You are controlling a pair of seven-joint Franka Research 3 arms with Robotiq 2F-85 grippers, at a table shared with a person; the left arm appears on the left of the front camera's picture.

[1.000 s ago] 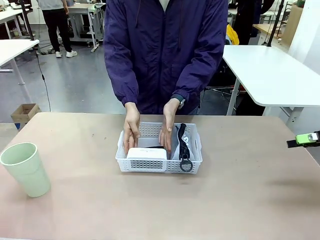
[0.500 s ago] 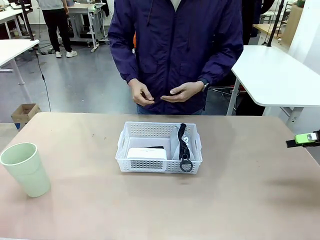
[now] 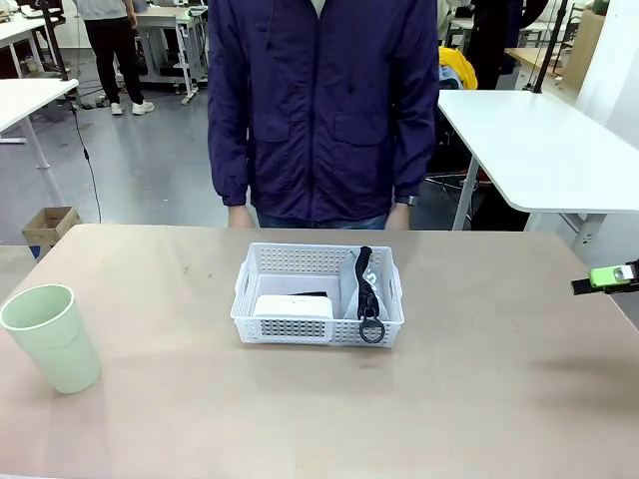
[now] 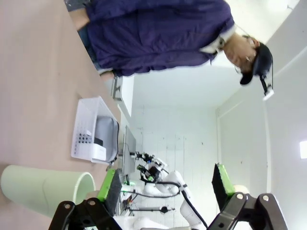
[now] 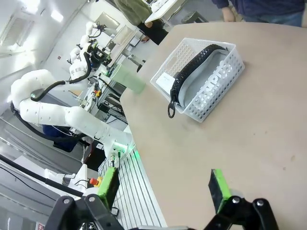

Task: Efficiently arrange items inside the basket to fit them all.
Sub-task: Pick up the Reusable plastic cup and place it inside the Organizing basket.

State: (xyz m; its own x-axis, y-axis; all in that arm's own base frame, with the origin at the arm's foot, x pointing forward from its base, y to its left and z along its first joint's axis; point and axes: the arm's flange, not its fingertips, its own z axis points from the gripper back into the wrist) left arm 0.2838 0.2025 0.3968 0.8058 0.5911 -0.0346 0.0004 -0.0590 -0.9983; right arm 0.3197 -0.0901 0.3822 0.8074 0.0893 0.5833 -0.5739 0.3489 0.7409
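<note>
The white lattice basket (image 3: 300,261) sits mid-table. In it a white box (image 3: 293,305) lies at the front left. A grey pouch (image 3: 350,291) stands on edge at the right, its black strap (image 3: 366,291) draped over the front rim. A dark item behind the box is mostly hidden. The pale green cup (image 3: 52,337) stands upright at the table's left, outside the basket. My right gripper (image 3: 604,278) hovers at the far right, open and empty (image 5: 164,188), facing the basket (image 5: 232,61) and pouch (image 5: 211,79). My left gripper (image 4: 165,187) is open and empty, near the cup (image 4: 43,189), with the basket (image 4: 84,127) beyond.
A person in a dark purple jacket (image 3: 324,110) stands at the far edge, arms hanging down, hands (image 3: 238,215) off the table. Bare tabletop (image 3: 479,379) surrounds the basket. White tables (image 3: 539,140) stand behind.
The person's hands have left the basket, risen to the waist, then dropped to the sides. The basket's contents, the cup and my right gripper have not moved.
</note>
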